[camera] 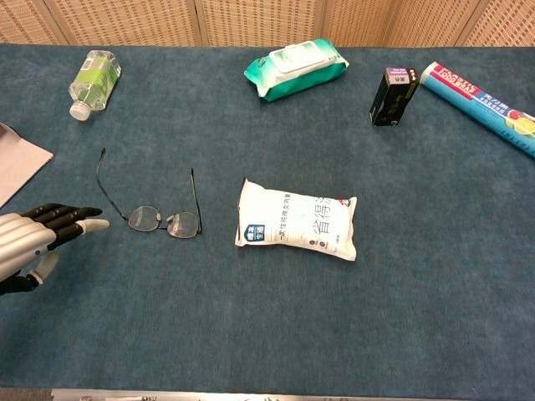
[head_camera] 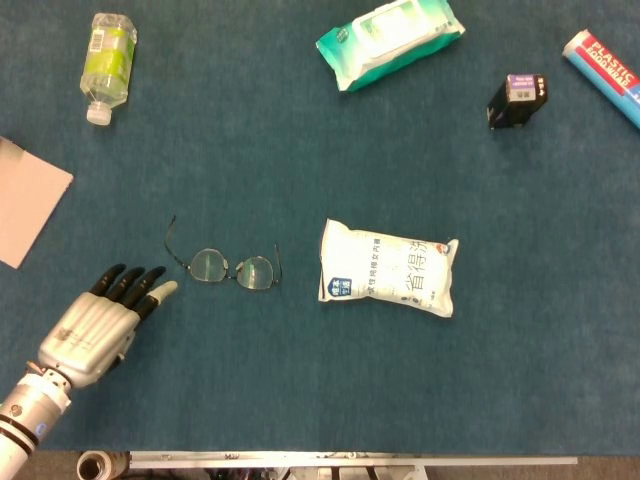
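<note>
left hand (head_camera: 92, 325) lies empty, fingers loosely extended, just beside wire glasses (head_camera: 228, 266) resting temples-open, apparently lenses-down, on the blue bench (head_camera: 300, 380); a white pouch (head_camera: 388, 280) sits to their right.

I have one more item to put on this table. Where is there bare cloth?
Bare: the near strip below the white pouch, and the middle between bottle and wipes pack. Crowded: around the glasses beside the left hand.
</note>
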Available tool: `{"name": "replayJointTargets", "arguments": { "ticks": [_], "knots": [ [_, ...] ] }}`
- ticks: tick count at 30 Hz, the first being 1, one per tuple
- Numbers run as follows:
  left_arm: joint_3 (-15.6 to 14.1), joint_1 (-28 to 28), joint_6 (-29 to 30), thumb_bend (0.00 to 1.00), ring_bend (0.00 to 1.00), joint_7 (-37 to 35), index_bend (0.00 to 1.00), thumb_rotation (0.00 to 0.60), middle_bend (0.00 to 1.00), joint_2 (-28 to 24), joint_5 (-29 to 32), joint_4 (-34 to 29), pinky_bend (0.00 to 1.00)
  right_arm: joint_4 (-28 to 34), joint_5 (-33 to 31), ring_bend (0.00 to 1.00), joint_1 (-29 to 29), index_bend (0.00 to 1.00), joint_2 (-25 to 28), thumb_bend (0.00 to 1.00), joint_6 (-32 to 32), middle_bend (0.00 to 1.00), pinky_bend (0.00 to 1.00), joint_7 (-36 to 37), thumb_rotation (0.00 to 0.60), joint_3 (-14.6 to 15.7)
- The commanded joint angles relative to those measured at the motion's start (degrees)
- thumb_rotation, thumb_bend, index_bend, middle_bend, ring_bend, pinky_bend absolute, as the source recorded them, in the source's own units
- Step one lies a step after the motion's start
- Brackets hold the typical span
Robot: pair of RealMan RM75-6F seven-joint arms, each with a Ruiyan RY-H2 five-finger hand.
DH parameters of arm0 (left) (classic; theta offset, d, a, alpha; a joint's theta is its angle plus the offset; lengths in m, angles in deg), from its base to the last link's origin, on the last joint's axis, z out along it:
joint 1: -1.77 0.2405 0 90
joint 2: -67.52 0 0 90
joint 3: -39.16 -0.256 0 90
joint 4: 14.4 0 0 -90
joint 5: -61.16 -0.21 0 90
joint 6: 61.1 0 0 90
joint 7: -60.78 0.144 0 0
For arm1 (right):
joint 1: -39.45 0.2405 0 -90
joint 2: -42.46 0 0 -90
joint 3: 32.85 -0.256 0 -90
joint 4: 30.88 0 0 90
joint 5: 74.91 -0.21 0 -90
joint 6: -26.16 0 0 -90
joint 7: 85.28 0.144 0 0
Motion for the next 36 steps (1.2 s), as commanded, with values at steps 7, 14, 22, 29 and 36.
{"name": "replayJointTargets", "arguments": {
  "ticks": [7, 14, 22, 29, 36],
  "knots": [
    [3.08, 0.12, 0.77, 0.8, 0.0, -0.19, 0.07, 0.6, 0.0, -0.25, 2.75, 1.45, 0.0, 0.05, -0.03, 0.26, -0.01, 0.6, 0.04, 0.29, -0.07, 0.39, 0.29, 0.08, 0.6, -0.07],
    [6.1, -0.5, -0.15, 0.8, 0.0, 0.48, 0.07, 0.6, 0.0, 0.22, 7.03, 3.2, 0.0, 0.08, -0.14, 0.26, -0.08, 0.6, 0.19, 0.29, -0.13, 0.39, 0.29, 0.29, 0.6, -0.14],
    [9.55, -1.89, -1.94, 0.8, 0.0, -0.18, 0.09, 0.6, 0.0, 1.61, 11.7, 6.15, 0.0, 0.1, -0.13, 0.26, -0.1, 0.6, 0.24, 0.29, -0.12, 0.39, 0.29, 0.38, 0.6, -0.14],
    [13.42, -2.45, 0.46, 0.76, 0.0, -4.62, 0.11, 0.6, 0.0, 3.38, 12.34, 7.7, 0.0, 0.07, -0.05, 0.26, -0.07, 0.6, 0.19, 0.29, -0.15, 0.39, 0.29, 0.36, 0.6, -0.14],
    [16.19, -2.06, 4.51, 0.41, 0.0, -7.19, 0.11, 0.6, 0.0, 4.88, 11.98, 6.72, 0.0, 0.11, -0.08, 0.26, -0.1, 0.6, 0.25, 0.29, -0.15, 0.39, 0.29, 0.47, 0.6, -0.15]
  ]
}}
